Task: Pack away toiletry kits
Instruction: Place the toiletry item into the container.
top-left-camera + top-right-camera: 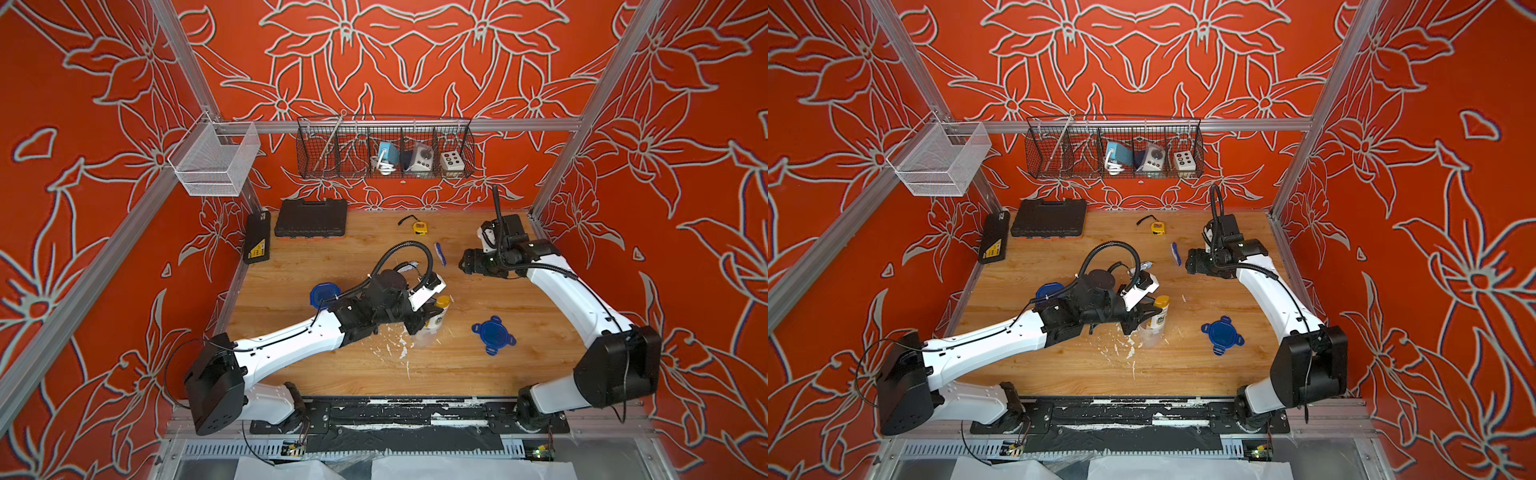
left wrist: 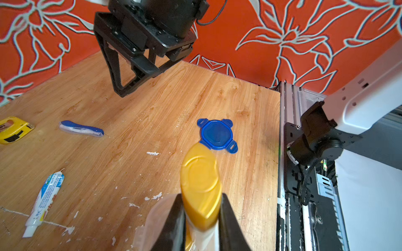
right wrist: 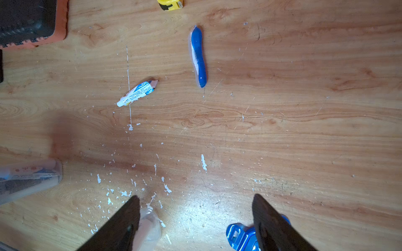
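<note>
One yellow-capped bottle pinched in left gripper, above clear cup. Right gripper agape, empty, near blue toothbrush.

Yellow-capped white bottle — blue lid

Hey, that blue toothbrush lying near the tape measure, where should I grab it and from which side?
Best grip the blue toothbrush at its middle, probably from straight above, jaws spanning its narrow width. It lies flat on the table, long and slim, with bare wood along both sides.
</note>
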You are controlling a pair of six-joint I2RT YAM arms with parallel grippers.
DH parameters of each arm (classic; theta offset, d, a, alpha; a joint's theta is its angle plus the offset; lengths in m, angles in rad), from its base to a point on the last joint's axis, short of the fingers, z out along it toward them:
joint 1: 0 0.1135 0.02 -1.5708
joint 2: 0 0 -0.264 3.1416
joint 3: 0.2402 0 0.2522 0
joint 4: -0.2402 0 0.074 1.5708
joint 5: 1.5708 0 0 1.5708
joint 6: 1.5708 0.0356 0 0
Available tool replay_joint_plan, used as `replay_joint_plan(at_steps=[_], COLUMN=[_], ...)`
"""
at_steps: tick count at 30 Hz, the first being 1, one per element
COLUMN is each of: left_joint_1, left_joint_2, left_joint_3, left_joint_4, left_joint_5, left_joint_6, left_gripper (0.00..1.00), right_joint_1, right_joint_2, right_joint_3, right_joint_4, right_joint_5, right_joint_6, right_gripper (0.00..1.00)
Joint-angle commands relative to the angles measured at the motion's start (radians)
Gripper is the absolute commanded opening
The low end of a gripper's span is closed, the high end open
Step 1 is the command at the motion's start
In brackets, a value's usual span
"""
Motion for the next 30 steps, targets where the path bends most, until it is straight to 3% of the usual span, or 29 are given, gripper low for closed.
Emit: replay_joint_plan(at_steps=[1, 16, 30], left_joint_1=[0.002, 0.029, 0.048], left_joint_2=[0.012, -0.089, -0.022], left_joint_3=[-0.006, 0.032, 0.045], left_joint_4=[-0.02, -0.041, 0.023], left_joint_5=[-0.022, -0.083, -0.129], left_joint_6=[0.014, -0.002, 0.036], left_gripper=[0.01, 0.0, 0.0], right_joint_1=[0.005, 0.016, 0.022], right_joint_2=[0.018, 0.018, 0.004], right_joint_3=[0.012, 0.009, 0.002], right_joint_4=[0.01, 0.013, 0.009], right_joint_5=[-0.013, -0.015, -0.014], right_joint_6=[0.02, 0.023, 0.022], right_gripper=[0.81, 0.81, 0.81])
